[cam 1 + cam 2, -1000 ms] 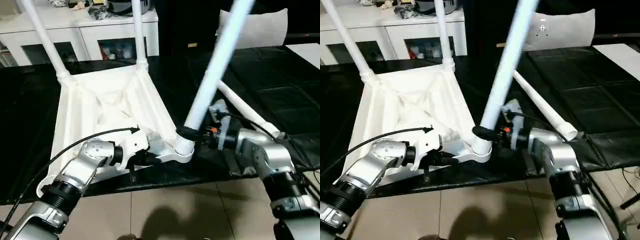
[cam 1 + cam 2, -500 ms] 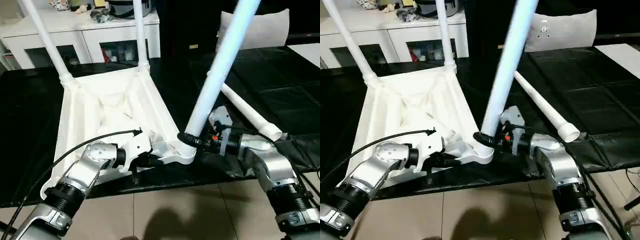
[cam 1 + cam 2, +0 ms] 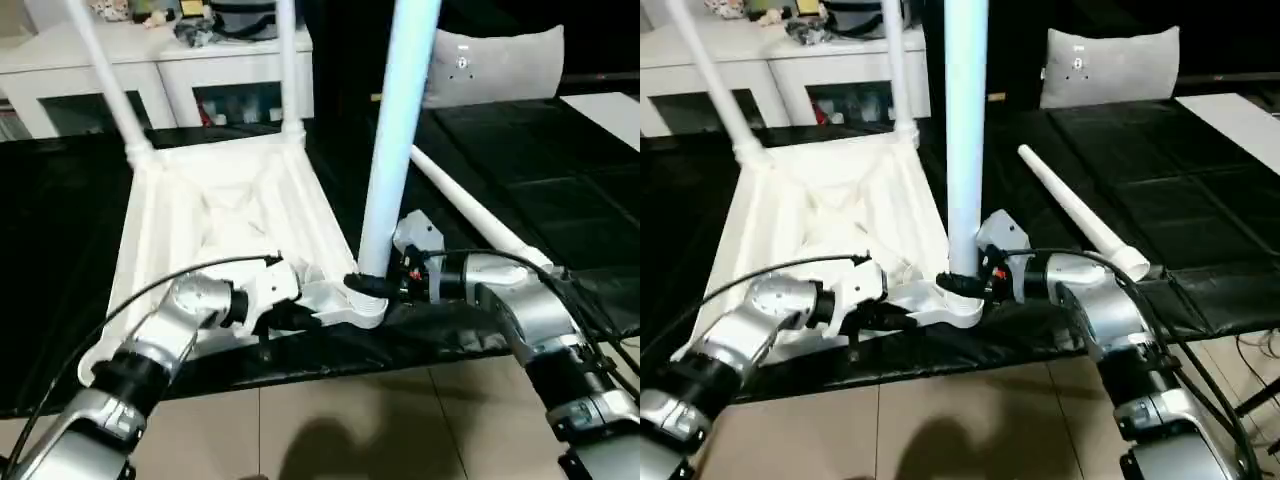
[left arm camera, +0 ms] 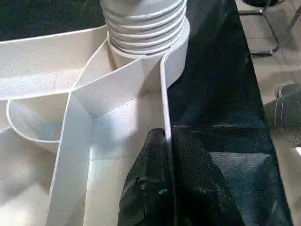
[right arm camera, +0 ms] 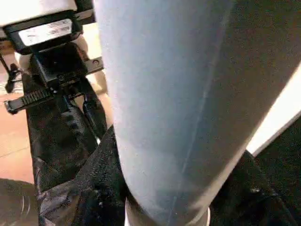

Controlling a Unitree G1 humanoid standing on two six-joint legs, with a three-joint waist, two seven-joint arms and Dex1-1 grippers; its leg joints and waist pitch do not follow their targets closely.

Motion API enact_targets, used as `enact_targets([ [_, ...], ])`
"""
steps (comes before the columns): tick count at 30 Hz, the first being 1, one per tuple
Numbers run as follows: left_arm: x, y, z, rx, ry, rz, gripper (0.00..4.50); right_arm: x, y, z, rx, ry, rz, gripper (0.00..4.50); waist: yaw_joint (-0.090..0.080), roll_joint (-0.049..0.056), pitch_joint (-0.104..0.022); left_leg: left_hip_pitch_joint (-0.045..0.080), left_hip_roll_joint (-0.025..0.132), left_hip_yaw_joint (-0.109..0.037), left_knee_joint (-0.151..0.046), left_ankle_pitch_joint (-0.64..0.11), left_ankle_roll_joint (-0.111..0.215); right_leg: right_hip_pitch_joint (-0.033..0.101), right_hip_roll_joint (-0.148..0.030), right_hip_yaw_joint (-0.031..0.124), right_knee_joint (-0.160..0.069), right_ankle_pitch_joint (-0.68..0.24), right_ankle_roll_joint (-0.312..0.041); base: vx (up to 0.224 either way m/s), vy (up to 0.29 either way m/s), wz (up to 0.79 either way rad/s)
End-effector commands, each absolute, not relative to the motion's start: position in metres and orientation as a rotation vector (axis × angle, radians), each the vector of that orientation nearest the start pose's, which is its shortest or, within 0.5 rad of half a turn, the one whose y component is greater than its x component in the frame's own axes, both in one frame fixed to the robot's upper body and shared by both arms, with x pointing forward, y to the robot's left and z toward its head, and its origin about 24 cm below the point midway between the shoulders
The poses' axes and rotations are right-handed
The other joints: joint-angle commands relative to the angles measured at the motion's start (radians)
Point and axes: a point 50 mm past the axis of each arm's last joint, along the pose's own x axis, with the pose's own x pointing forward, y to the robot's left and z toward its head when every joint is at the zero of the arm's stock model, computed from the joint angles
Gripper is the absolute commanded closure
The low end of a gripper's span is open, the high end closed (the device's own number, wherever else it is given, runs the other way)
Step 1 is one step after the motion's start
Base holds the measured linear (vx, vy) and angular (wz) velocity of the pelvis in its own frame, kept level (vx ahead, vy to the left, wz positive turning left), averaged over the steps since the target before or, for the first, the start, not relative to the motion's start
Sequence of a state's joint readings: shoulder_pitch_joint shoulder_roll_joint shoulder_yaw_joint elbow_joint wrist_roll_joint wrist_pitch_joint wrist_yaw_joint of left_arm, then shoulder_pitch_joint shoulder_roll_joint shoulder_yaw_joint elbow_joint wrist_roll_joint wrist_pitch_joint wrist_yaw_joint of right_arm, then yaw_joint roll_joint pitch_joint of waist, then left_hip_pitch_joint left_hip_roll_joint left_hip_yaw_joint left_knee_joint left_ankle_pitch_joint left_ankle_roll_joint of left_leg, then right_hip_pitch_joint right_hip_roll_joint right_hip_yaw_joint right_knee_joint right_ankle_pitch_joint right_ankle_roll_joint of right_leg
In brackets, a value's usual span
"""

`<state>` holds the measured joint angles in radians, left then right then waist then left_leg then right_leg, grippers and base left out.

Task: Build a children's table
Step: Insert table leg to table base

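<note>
The tabletop [image 3: 225, 235] lies underside up on the black worktop [image 3: 560, 170], so its corner sockets face upward to take the legs. Two legs [image 3: 110, 85] already stand in the sockets on the far side of the tabletop. The right gripper [image 3: 372, 285] has its fingers clasped around the base of a third leg [image 3: 395, 140], which stands nearly upright in the tabletop's near corner socket [image 3: 360, 305]; the low grip looks meant to steer the ribbed end down into the socket. The left gripper [image 3: 285, 318] has its fingers pinched narrow on the tabletop's thin rim wall just beside that socket, apparently to keep the tabletop from sliding or tipping while the leg is pressed home. In the left wrist view the ribbed collar [image 4: 143, 26] still shows above the socket, so the leg seems not fully seated.

The fourth leg [image 3: 470, 215] lies loose on the worktop, beyond the right gripper, clear of the tabletop. Behind the tabletop stands a white cabinet [image 3: 160, 75] with clutter on top, and a grey cushion [image 3: 495, 65] lies further along. Nothing appears to block the socket; the left arm's cable [image 3: 150, 290] drapes over the tabletop's near edge
</note>
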<state>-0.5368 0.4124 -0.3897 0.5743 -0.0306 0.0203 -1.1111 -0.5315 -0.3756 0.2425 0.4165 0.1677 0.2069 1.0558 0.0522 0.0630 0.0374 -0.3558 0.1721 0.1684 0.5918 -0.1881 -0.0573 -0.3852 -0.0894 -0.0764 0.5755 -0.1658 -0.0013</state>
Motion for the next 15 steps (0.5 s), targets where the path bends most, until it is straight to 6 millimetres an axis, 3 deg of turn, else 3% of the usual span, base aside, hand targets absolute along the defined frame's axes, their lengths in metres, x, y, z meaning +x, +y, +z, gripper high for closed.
enact_targets([
  [1, 0.313, 0.132, 0.049, 0.510, 0.385, -1.335, 4.50, 0.301, -0.136, 0.028, -0.207, 0.531, 1.196, 2.62, -0.010, -0.006, -0.035, 0.016, 0.043, -0.034, -0.089, -0.505, 0.001, 0.006, -0.063, 0.028, -0.108, -0.695, -0.062, 0.000, 0.000, 0.00],
  [7, 0.316, 0.137, 0.050, 0.458, 0.402, -1.306, 4.50, 0.309, -0.133, 0.026, -0.194, 0.526, 1.108, 2.62, -0.023, -0.005, -0.030, 0.018, 0.043, -0.035, -0.088, -0.536, -0.005, 0.002, -0.066, 0.027, -0.110, -0.725, -0.070, 0.000, 0.000, 0.00],
  [9, 0.316, 0.138, 0.048, 0.440, 0.408, -1.287, 4.50, 0.313, -0.133, 0.025, -0.195, 0.523, 1.056, 2.62, -0.028, -0.009, -0.028, 0.018, 0.041, -0.037, -0.087, -0.548, -0.006, 0.000, -0.065, 0.022, -0.115, -0.758, -0.055, 0.000, 0.000, 0.00],
  [10, 0.314, 0.139, 0.046, 0.398, 0.428, -1.229, 4.50, 0.319, -0.133, 0.024, -0.174, 0.514, 0.938, 2.62, -0.034, -0.011, -0.025, 0.023, 0.039, -0.039, -0.084, -0.569, -0.012, -0.004, -0.066, 0.013, -0.122, -0.798, -0.035, 0.000, 0.000, 0.00],
  [12, 0.312, 0.140, 0.043, 0.356, 0.450, -1.165, 4.50, 0.324, -0.133, 0.023, -0.149, 0.512, 0.842, 2.62, -0.040, -0.002, -0.021, 0.028, 0.039, -0.042, -0.083, -0.590, -0.022, -0.008, -0.067, 0.000, -0.128, -0.814, -0.032, 0.000, 0.000, 0.00],
  [13, 0.310, 0.137, 0.042, 0.314, 0.461, -1.101, 4.50, 0.329, -0.132, 0.021, -0.121, 0.513, 0.736, 2.62, -0.056, 0.006, -0.017, 0.033, 0.043, -0.053, -0.086, -0.650, -0.036, -0.001, -0.063, -0.027, -0.135, -0.801, -0.021, -0.052, 0.012, -0.11],
  [14, 0.309, 0.135, 0.042, 0.300, 0.461, -1.086, 4.50, 0.331, -0.132, 0.021, -0.110, 0.514, 0.707, 2.62, -0.078, 0.016, -0.009, 0.027, 0.055, -0.069, -0.108, -0.754, -0.042, 0.021, -0.047, -0.062, -0.133, -0.734, -0.008, 0.000, 0.000, 0.00],
  [15, 0.307, 0.132, 0.042, 0.282, 0.464, -1.067, 4.50, 0.333, -0.130, 0.020, -0.091, 0.516, 0.672, 2.62, -0.080, 0.033, -0.009, -0.020, 0.088, -0.090, -0.159, -0.865, -0.054, 0.085, -0.046, -0.044, -0.033, -0.535, -0.040, 0.000, 0.000, 0.00],
])
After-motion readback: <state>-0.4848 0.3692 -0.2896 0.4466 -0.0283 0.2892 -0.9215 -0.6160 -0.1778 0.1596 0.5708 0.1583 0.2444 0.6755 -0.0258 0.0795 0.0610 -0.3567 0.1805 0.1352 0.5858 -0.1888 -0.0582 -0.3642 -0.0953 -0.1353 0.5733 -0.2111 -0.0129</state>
